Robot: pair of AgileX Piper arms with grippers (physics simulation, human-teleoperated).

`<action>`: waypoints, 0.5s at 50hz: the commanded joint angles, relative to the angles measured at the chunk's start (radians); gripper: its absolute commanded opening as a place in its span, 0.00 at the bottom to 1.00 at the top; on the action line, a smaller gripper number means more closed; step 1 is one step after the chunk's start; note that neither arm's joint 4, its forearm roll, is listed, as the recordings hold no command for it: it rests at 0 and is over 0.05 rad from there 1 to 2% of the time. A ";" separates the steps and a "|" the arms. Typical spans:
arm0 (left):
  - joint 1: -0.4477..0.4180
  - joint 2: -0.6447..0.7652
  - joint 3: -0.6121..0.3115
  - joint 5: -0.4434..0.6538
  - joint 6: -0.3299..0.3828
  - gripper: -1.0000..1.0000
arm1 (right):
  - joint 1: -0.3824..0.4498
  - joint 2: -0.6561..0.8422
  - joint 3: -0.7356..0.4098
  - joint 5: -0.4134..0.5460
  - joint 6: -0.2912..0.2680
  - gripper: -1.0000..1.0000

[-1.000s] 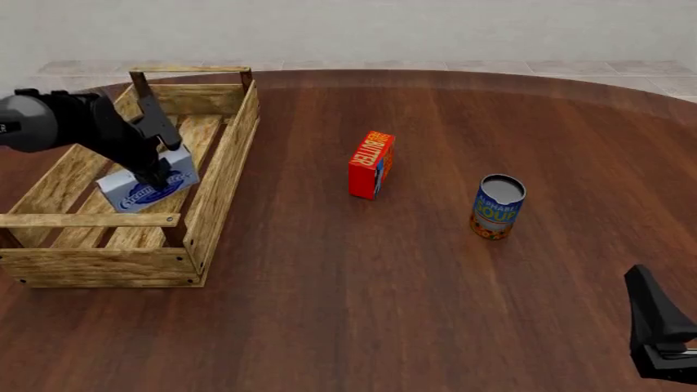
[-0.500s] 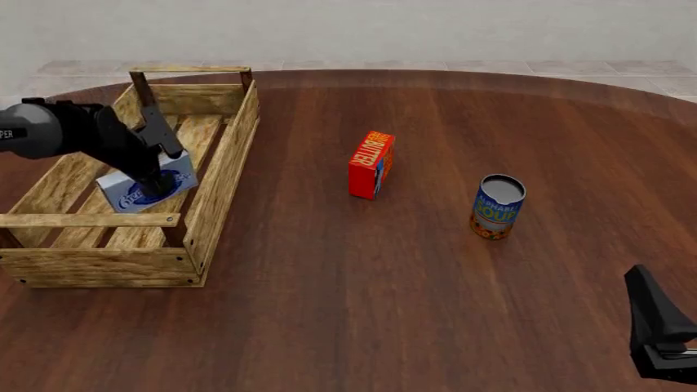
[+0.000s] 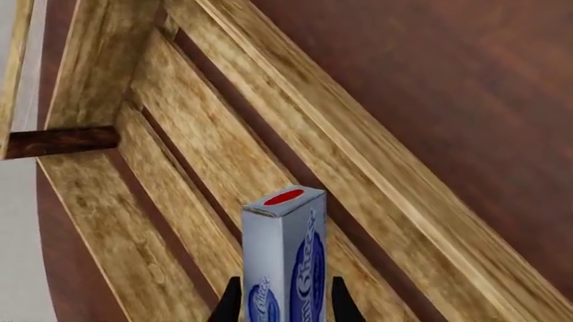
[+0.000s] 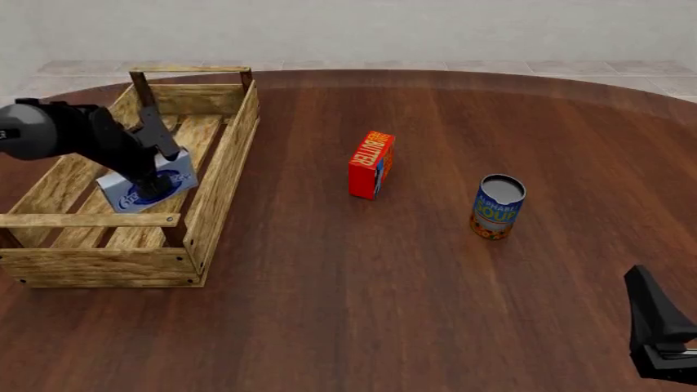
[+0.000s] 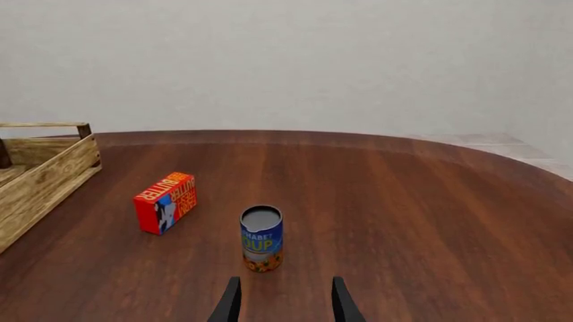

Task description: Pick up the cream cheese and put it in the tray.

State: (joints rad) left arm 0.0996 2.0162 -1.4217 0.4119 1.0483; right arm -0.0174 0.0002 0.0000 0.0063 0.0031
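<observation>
Left arm reaches in from left edge, bent down over tray point(image 4: 224, 175). Left gripper point(image 4: 158, 167) inside crate, fingers point(image 3: 343, 305) either side of cream cheese point(image 4: 149, 184), closed against box faces. Box tilted, over crate's floor slats; contact with slats unclear. Right gripper point(image 5: 284, 302) low at near right table point(image 4: 436, 286) corner, fingers parted, holding nothing. Butter box point(image 4: 370, 164) and soup can point(image 4: 498, 207) upright mid-table.

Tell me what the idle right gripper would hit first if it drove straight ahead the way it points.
Probably the blue soup can with the orange base: it stands almost centred ahead of the open right gripper, on the dark wooden table. The gripper's height is unclear.
</observation>
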 commanded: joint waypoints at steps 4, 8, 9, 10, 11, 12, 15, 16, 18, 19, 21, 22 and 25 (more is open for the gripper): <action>0.009 -0.019 -0.014 0.022 0.006 1.00 | 0.000 0.000 0.000 0.000 0.000 1.00; 0.003 -0.036 -0.017 0.035 0.003 1.00 | 0.000 0.000 0.000 0.000 -0.001 1.00; 0.004 -0.043 -0.013 0.037 0.004 1.00 | 0.000 0.000 0.000 0.000 -0.001 1.00; 0.004 -0.050 -0.009 0.038 0.006 1.00 | 0.000 0.000 0.000 0.000 -0.001 1.00; 0.005 -0.057 -0.005 0.040 0.008 1.00 | 0.000 0.000 0.000 -0.001 -0.001 1.00; 0.002 -0.066 -0.001 0.042 0.009 1.00 | 0.000 0.000 0.000 -0.001 -0.001 1.00; -0.005 -0.091 -0.001 0.056 0.006 1.00 | 0.000 0.000 0.000 -0.002 0.000 1.00; -0.005 -0.091 -0.001 0.056 0.006 1.00 | 0.000 0.000 0.000 -0.002 0.000 1.00; -0.009 -0.113 0.012 0.054 0.018 1.00 | 0.000 0.000 0.000 -0.001 0.001 1.00; -0.017 -0.127 0.018 0.059 0.018 1.00 | 0.000 0.000 0.000 -0.001 0.001 1.00; -0.015 -0.144 0.017 0.077 0.016 1.00 | 0.000 0.000 0.000 -0.001 0.001 1.00; -0.018 -0.153 0.017 0.082 0.015 1.00 | 0.000 0.000 0.000 -0.001 0.001 1.00; -0.020 -0.173 0.023 0.088 0.017 1.00 | 0.000 0.000 0.000 -0.002 0.001 1.00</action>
State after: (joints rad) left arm 0.0920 1.9109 -1.4140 0.4705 1.0602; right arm -0.0175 0.0001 0.0000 0.0052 0.0034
